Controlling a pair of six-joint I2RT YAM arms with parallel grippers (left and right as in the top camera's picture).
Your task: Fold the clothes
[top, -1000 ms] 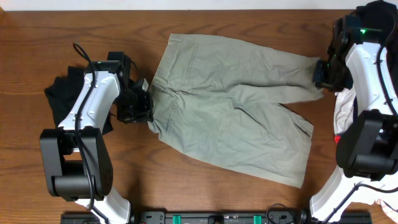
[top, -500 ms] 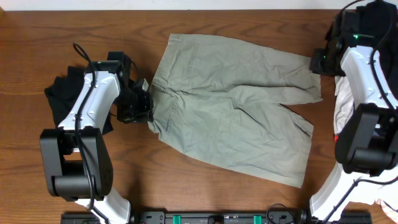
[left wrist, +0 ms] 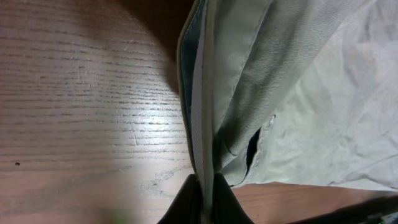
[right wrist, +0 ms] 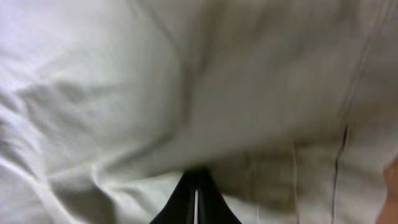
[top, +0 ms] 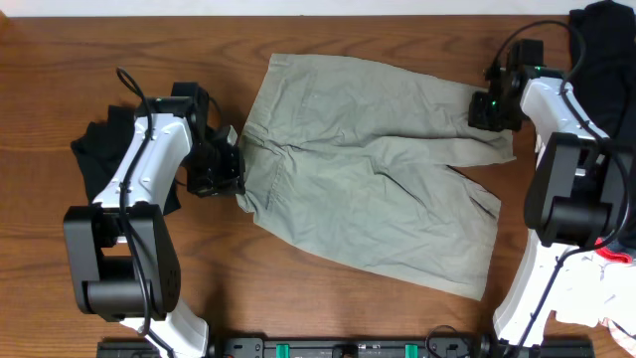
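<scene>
The khaki-green shorts lie spread flat and wrinkled across the middle of the table, waistband to the left, legs to the right. My left gripper is shut on the waistband edge; in the left wrist view its fingers pinch a folded strip of the shorts. My right gripper is over the end of the upper leg. In the right wrist view its fingers are shut with only a thin slit between them, pressed against the khaki fabric, which fills the view.
A black garment lies bunched at the left under my left arm. Another black garment sits at the back right corner. Red and white fabric shows at the right edge. Bare wood table lies in front of the shorts.
My right gripper has moved down and a little left, onto the end of the upper leg. The shorts and my left arm have not moved.
</scene>
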